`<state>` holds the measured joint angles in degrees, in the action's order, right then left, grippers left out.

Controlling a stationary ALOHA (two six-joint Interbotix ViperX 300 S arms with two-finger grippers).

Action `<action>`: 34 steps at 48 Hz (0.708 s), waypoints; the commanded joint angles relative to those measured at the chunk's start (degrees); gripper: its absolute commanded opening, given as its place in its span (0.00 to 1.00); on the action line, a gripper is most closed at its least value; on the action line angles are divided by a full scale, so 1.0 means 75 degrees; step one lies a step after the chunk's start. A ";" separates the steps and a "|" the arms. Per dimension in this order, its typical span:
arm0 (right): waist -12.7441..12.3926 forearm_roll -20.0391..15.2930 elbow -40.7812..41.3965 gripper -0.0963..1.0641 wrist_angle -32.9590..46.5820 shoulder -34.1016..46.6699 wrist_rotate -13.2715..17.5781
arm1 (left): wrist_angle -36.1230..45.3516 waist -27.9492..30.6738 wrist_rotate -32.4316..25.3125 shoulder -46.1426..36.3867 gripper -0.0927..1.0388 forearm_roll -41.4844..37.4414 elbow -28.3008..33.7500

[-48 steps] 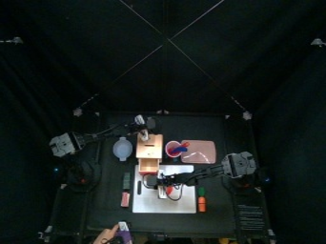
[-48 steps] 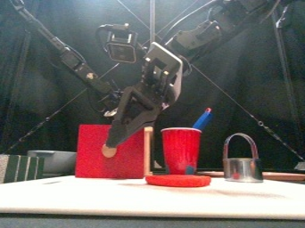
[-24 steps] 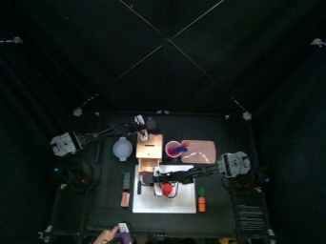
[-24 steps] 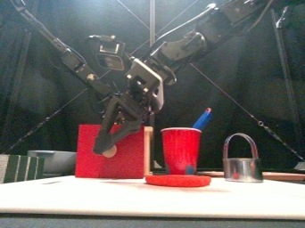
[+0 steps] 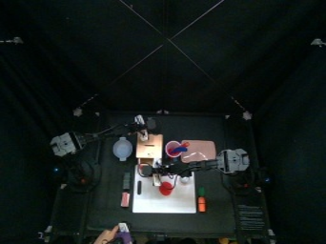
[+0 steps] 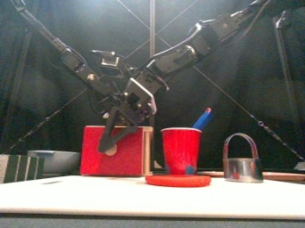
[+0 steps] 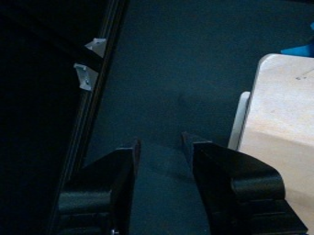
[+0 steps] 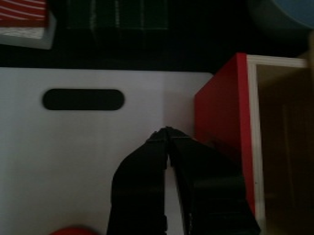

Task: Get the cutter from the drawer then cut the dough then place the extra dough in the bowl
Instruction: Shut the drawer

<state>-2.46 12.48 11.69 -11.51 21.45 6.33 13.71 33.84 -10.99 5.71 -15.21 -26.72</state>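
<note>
Your right gripper (image 8: 163, 134), jaws together, over the white cutting board (image 8: 110, 128) beside the red drawer front (image 8: 221, 119) of the pale wooden box (image 8: 285, 128), your left gripper (image 7: 160, 143), jaws apart, over the black table (image 7: 172, 73).

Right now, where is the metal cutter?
In the front view the cutter stands upright on the right side, just right of the red cup and the flat dough.

- A robot test booth in a lab: black curtains (image 5: 163, 48) close off the back and sides.
- A small black table (image 5: 227, 129) stands between the left black robot arm (image 5: 99, 139) and the right black robot arm (image 5: 204, 170).
- Kitchen things are set out as props: a red plastic cup (image 6: 183, 150), a round metal cutter with a wire handle (image 6: 242, 165) and a pale wooden box with a red drawer front (image 6: 113, 153).
</note>
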 commanded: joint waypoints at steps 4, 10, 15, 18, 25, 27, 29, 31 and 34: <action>-0.0422 0.0223 -0.0281 0.40 -0.0059 -0.0176 -0.0012 | -0.0129 0.0023 0.0000 -0.0070 0.78 0.0023 0.0105; -0.0598 0.0328 -0.0305 0.40 -0.0082 -0.0176 -0.0012 | -0.0129 0.0035 0.0000 -0.0070 0.78 0.0059 0.0105; -0.0703 0.0434 -0.0305 0.40 -0.0082 -0.0176 -0.0012 | -0.0129 0.0035 0.0000 -0.0082 0.78 0.0105 0.0117; -0.0727 0.0469 -0.0305 0.40 -0.0070 -0.0176 -0.0012 | -0.0141 0.0035 0.0000 -0.0070 0.78 0.0129 0.0129; -0.0680 0.0398 -0.0352 0.40 -0.0059 -0.0223 0.0012 | -0.0129 0.0035 0.0023 -0.0105 0.78 0.0141 0.0152; -0.0656 0.0363 -0.0363 0.40 -0.0059 -0.0258 0.0012 | -0.0141 0.0047 0.0035 -0.0129 0.78 0.0141 0.0176; -0.0598 0.0328 -0.0375 0.40 -0.0082 -0.0316 0.0012 | -0.0176 0.0059 0.0035 -0.0187 0.78 0.0141 0.0223; -0.0492 0.0293 -0.0363 0.40 -0.0105 -0.0398 0.0012 | -0.0211 0.0059 0.0035 -0.0246 0.78 0.0141 0.0246; -0.0270 0.0164 -0.0293 0.40 -0.0176 -0.0527 0.0023 | -0.0328 0.0082 0.0059 -0.0363 0.78 0.0164 0.0293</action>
<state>-6.24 14.77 10.20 -12.48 21.27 6.33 12.48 34.01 -10.81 5.36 -14.15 -26.63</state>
